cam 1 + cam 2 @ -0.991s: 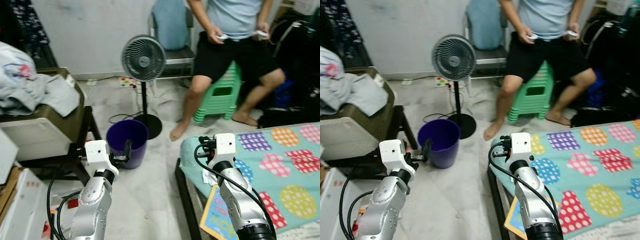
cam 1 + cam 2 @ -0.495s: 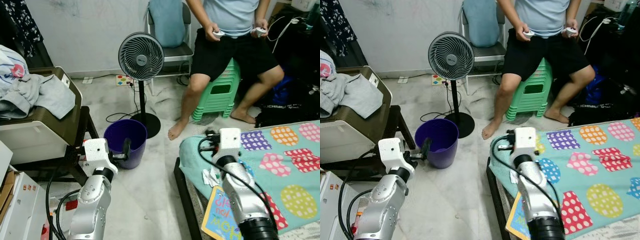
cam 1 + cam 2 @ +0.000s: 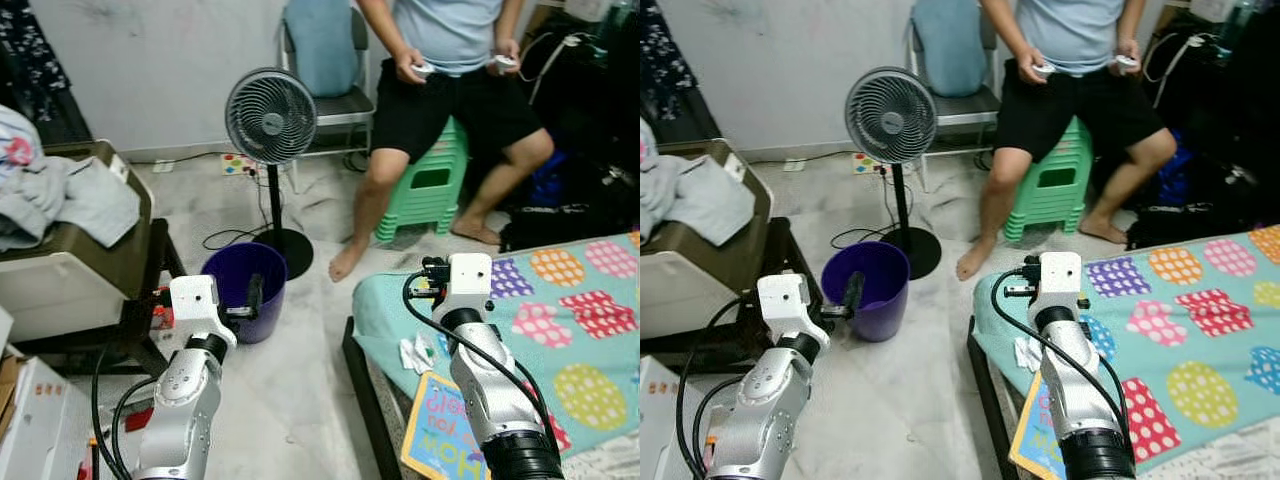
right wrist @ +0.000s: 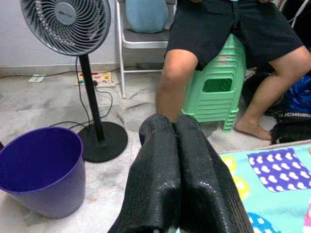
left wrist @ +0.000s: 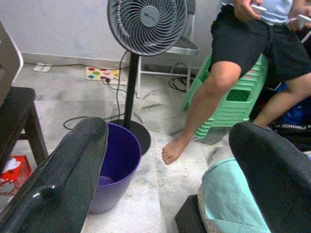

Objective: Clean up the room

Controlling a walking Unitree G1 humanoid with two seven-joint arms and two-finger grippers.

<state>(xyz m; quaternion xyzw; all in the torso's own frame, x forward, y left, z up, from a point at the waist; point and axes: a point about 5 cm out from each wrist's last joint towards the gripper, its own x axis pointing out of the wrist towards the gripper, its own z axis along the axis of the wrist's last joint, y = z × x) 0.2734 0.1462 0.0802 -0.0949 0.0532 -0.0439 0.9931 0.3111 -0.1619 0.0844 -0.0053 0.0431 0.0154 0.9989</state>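
Left eye view: a bedroom mid-tidy, the robot's two silver arms raised over a pale marble floor [image 3: 300, 390]; the left gripper [image 5: 170, 170] hangs with its two black fingers [image 5: 63, 179] spread wide apart and nothing between them, just near of a purple bin [image 3: 245, 290] that stands on the floor at centre-left; the right gripper [image 4: 173, 160] has its fingers pressed together, empty, held above the left edge of a bed with a teal polka-dot sheet [image 3: 560, 320] at right. Crumpled white wrappers [image 3: 415, 352] lie on the sheet just left of and below the right arm, near the bed's left edge and apart from the gripper; a colourful book [image 3: 440, 435] sits nearer, at the bed's near-left corner; the bin stands well to the left of the wrappers, across a strip of floor. Behind the bin a pedestal fan [image 3: 270, 115] rises from a round black base, its cord trailing on the floor; farther right a person [image 3: 450, 90] in a light shirt and black shorts sits on a stack of green stools [image 3: 430, 185], holding white controllers; a chair [image 3: 325, 60] stands against the far wall; at left, grey clothes [image 3: 60, 200] are heaped on an olive and white box [image 3: 70, 275] set on a dark table.
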